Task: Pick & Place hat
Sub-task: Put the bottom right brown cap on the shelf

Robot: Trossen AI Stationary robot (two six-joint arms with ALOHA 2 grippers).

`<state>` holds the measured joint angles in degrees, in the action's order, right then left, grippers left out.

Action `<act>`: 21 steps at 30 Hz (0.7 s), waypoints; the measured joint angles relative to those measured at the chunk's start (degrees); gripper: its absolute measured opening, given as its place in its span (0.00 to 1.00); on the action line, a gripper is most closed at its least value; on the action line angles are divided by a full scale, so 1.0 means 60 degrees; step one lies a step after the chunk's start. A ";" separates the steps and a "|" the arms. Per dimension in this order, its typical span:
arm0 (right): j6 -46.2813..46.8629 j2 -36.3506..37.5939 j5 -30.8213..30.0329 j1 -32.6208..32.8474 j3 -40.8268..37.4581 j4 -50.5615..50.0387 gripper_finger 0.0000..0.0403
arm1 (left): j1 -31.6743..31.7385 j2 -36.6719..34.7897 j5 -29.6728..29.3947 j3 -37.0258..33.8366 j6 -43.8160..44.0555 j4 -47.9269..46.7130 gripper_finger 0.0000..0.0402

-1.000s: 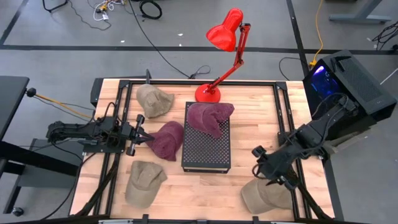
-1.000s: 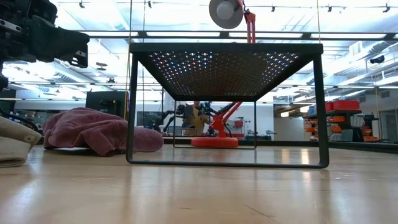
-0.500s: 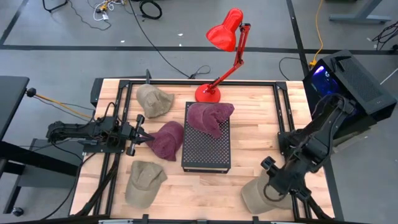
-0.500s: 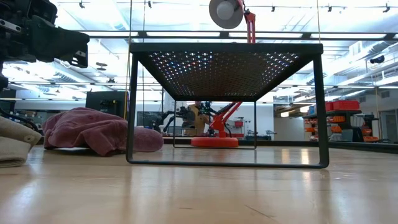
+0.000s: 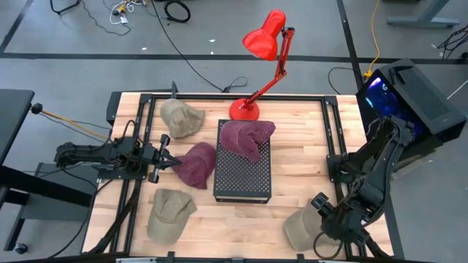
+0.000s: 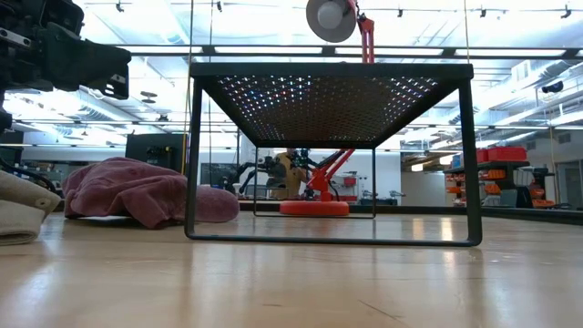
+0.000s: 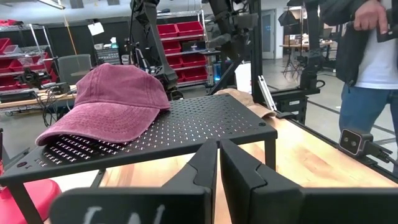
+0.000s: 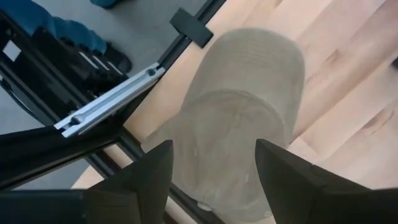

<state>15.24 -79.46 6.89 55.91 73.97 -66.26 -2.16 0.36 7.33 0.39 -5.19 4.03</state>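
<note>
1. Tan hat [image 5: 306, 228] lies on the table [image 5: 307, 146] at its near right corner, close to the metal frame rail. In the right wrist view this hat [image 8: 239, 130] fills the middle of the picture, crown up.
2. Right end effector [image 5: 330, 235] hangs directly over that hat, fingers part open; in its wrist view the two fingers [image 8: 146, 174] stand either side of the crown with the hat showing between them. I cannot tell whether they touch the fabric.
3. Black perforated stand [image 5: 243, 172] sits at the table's middle. A maroon hat [image 5: 247, 139] lies on its far end, brim resting on the stand's top.
4. Second maroon hat [image 5: 197, 164] lies on the table just beside the stand's left side.
5. Left end effector [image 5: 170, 161] sits well above the table at the left, its tip in line with that second maroon hat in the high view; fingers [image 7: 205, 168] pressed together, nothing between them.
6. Two more tan hats on the left half: one near the far edge [image 5: 180, 117], one near the front edge [image 5: 168, 212].
7. Red desk lamp [image 5: 259, 69] stands at the far edge, behind the stand.
8. A person [image 7: 367, 56] stands beyond the table in the left wrist view.
</note>
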 joint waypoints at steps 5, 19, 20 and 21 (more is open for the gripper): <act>0.0192 -0.0223 -0.0477 0.0004 -0.0004 -0.0013 0.57 | 0.0002 0.0000 0.0000 0.0002 0.0000 0.0000 0.06; 0.1633 -0.0395 0.0279 -0.0134 -0.0997 -0.0367 0.57 | 0.0002 0.0000 0.0000 -0.0001 0.0000 -0.0002 0.06; 0.1633 -0.0420 0.0289 -0.0163 -0.1109 -0.0366 0.57 | 0.0000 0.0000 0.0000 -0.0001 0.0000 0.0000 0.06; 0.1634 -0.0449 0.0289 -0.0189 -0.1223 -0.0356 0.57 | -0.0001 0.0000 0.0000 0.0001 0.0000 -0.0003 0.06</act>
<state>25.04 -82.15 8.62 54.77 66.64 -68.40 -2.17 0.36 7.33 0.40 -5.19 4.01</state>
